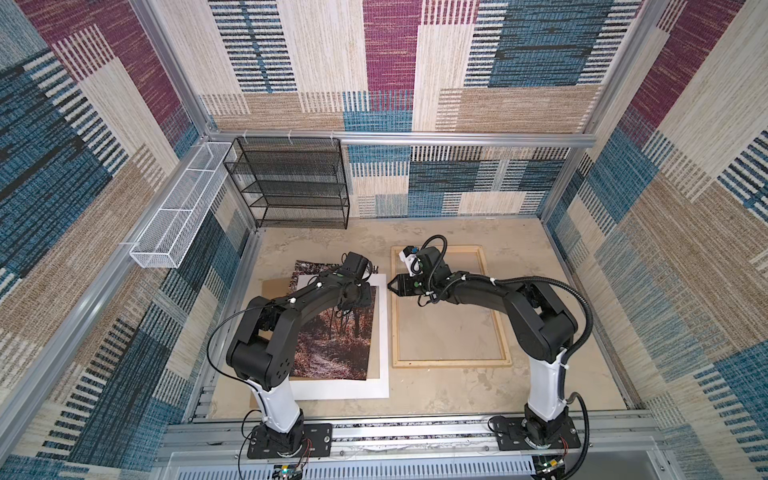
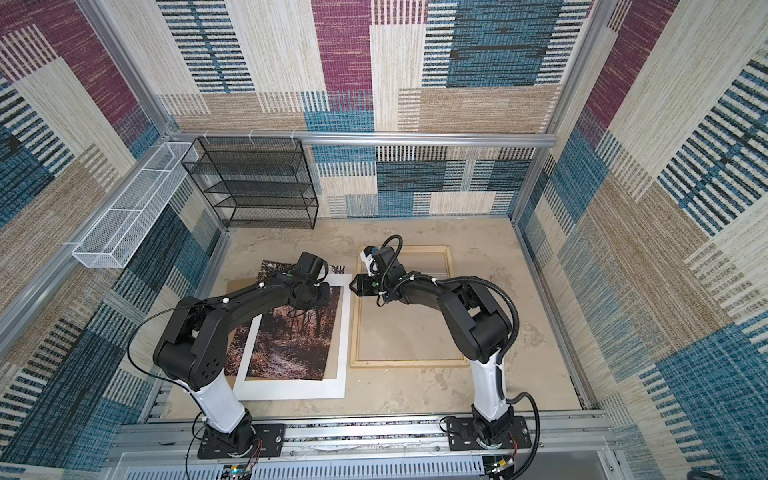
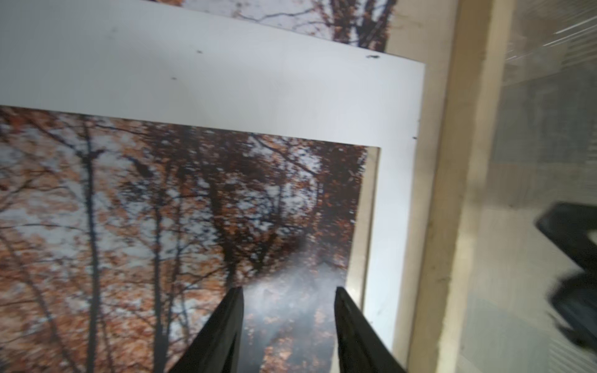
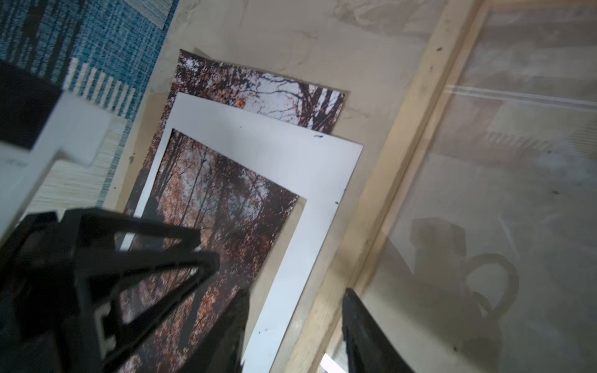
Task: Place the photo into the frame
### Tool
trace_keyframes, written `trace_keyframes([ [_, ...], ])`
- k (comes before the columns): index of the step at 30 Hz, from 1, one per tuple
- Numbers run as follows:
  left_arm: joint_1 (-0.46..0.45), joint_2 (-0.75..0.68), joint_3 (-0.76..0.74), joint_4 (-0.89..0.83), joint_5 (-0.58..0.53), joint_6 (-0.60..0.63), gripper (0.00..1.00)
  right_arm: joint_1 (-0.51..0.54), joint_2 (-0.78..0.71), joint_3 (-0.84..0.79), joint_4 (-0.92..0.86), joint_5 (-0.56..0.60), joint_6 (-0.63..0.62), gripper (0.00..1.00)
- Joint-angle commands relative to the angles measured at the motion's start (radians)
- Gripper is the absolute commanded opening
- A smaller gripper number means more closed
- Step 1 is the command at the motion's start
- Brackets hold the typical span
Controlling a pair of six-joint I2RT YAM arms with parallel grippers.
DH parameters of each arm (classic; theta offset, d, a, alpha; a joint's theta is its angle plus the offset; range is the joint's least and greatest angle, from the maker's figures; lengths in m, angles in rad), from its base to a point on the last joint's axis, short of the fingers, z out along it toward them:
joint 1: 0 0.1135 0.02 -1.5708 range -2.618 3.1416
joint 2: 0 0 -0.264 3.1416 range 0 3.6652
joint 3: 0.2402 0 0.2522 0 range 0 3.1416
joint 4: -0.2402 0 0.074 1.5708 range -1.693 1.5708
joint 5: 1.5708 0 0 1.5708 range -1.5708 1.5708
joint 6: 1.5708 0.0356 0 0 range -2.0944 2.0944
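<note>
i'm at the very start of the pick: the photo (image 1: 328, 349) is not yet in the frame (image 1: 453, 360). it lies flat just left of the frame, under the white mat (image 1: 345, 388). it shows through the mat's window and pokes out askew past the far edge, with a brown backing board (image 1: 272, 286) beneath.

my left claw (image 3: 289, 290) hovers over the print near the window's corner, jaws apart and holding nothing. my right claw (image 4: 294, 294) hangs over the seam between the mat's edge and the frame's long strip, jaws also apart and empty.

next, i judge, the print must slide out from under the mat. thin paper lying flat gives no edge to pinch, so the exposed far corner looks the best catch.

the print has a sheen and is probably limp. the mat is stiff matte card. the frame is pale, rough wood strips round a clear pane, with the mottled table (image 1: 457, 399) showing through.
</note>
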Motion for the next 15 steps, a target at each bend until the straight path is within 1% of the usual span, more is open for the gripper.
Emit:
trace_keyframes([
  [1,-0.028,0.014,0.003,0.057,0.004,-0.057,0.49,0.015,0.036,0.054,-0.079,0.138,-0.012,0.43],
  [5,-0.054,0.031,0.009,0.081,0.015,-0.069,0.49,0.028,0.058,0.079,-0.103,0.181,-0.020,0.40],
  [10,-0.087,0.044,0.012,0.139,0.062,-0.072,0.48,0.015,0.017,0.059,-0.125,0.275,-0.035,0.38],
  [15,-0.120,0.084,0.050,0.164,0.100,-0.078,0.47,-0.036,-0.061,0.005,-0.122,0.266,-0.044,0.37],
])
